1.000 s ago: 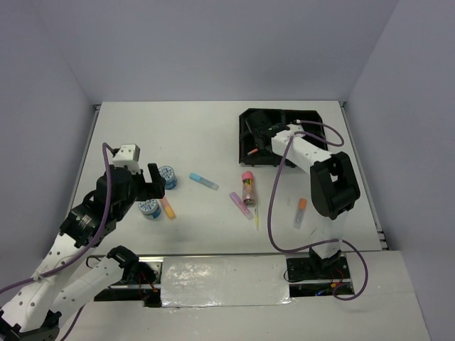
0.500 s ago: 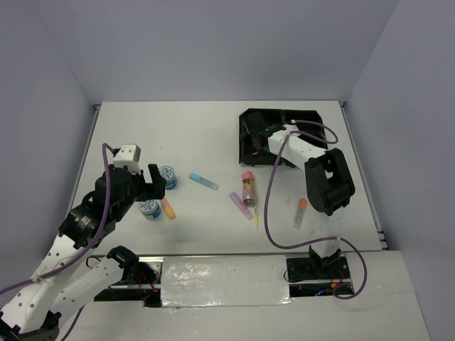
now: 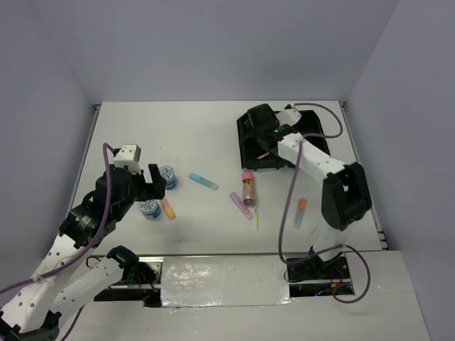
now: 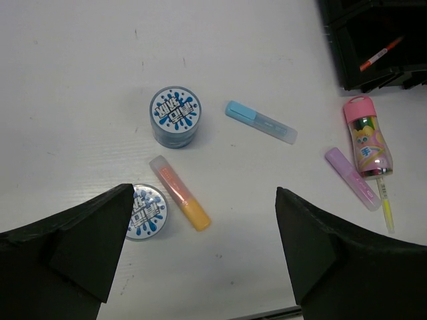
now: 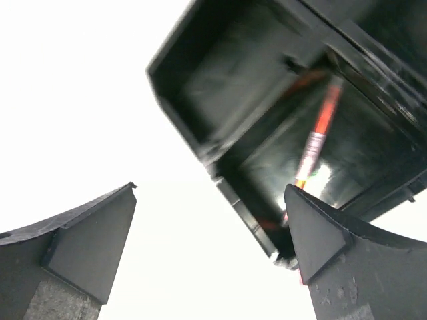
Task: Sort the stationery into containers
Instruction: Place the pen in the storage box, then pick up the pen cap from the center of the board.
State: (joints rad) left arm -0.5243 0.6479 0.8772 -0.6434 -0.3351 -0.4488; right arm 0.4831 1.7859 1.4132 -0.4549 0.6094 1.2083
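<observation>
Eight pieces lie loose on the table (image 3: pixel 199 128), and one orange pen (image 5: pixel 320 127) is already in the black tray (image 3: pixel 244 142), in a compartment on its left side. Your right gripper (image 5: pixel 210 247) hangs over that compartment with its jaws spread wide and nothing between them. The pen lies free on the tray floor below.

For the right arm, the next pick probably turns on what sits just nearer to you than the tray. The pink-capped bottle lies just off the tray's near-left corner, long axis near to far, cap toward the tray. The purple marker (image 3: pixel 239 202) and the yellow pen (image 3: pixel 257 217) lie close beside it. A short orange marker (image 3: pixel 301 212) lies alone near the right arm's base. All four are on the right arm's side. It is stretched out over the tray, so you would have to draw it back toward you and lower it.

Your left gripper (image 4: pixel 203 200) hovers agape and empty over the left group. The left arm is folded, its wrist tilted well away from straight down. Another orange marker (image 4: pixel 180 193) lies almost under the gap, but slanted to the line between the fingers, so I judge a wrist turn is needed before closing. One lidded tub (image 4: pixel 147 210) is beside the left finger, the other tub farther out. The blue marker (image 4: pixel 260 122) lies between the two groups, nearer the left arm.
</observation>
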